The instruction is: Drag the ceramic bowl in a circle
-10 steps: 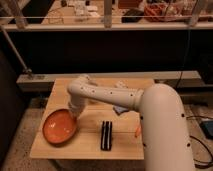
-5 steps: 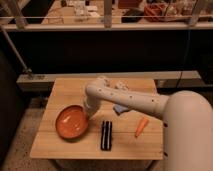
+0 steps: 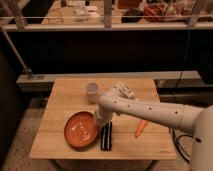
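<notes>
The ceramic bowl (image 3: 81, 130) is orange and shallow and sits on the wooden table (image 3: 65, 97) at the front left. My gripper (image 3: 99, 120) is at the end of the white arm (image 3: 150, 111) that reaches in from the right. The gripper is down at the bowl's right rim, and the arm's end hides the contact point.
A white cup (image 3: 92, 91) stands behind the bowl. A black ridged object (image 3: 105, 136) lies just right of the bowl, close to its rim. An orange carrot-like item (image 3: 141, 128) lies to the right. A crumpled pale object (image 3: 125, 91) sits behind the arm.
The bowl has slid from the left side of the table to the right, toward the black object. The arm's end has moved right with it.
</notes>
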`<control>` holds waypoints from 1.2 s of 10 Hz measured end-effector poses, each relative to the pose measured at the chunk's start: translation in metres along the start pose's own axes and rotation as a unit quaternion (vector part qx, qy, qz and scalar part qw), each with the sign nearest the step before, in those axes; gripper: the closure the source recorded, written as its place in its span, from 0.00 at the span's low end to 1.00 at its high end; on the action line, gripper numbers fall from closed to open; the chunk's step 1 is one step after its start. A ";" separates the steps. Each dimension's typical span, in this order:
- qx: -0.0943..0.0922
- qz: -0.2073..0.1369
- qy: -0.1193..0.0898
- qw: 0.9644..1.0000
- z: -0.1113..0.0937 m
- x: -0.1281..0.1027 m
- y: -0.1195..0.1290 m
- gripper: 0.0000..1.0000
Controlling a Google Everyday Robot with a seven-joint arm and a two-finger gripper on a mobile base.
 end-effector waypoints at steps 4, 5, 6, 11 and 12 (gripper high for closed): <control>0.010 -0.069 -0.042 0.997 0.019 -0.014 -0.058 1.00; 0.012 -0.095 -0.050 0.994 0.026 -0.010 -0.084 1.00; 0.014 -0.120 -0.056 0.991 0.032 -0.004 -0.106 1.00; 0.010 -0.187 -0.054 0.981 0.035 0.052 -0.145 1.00; 0.010 -0.182 -0.047 0.982 0.034 0.071 -0.141 1.00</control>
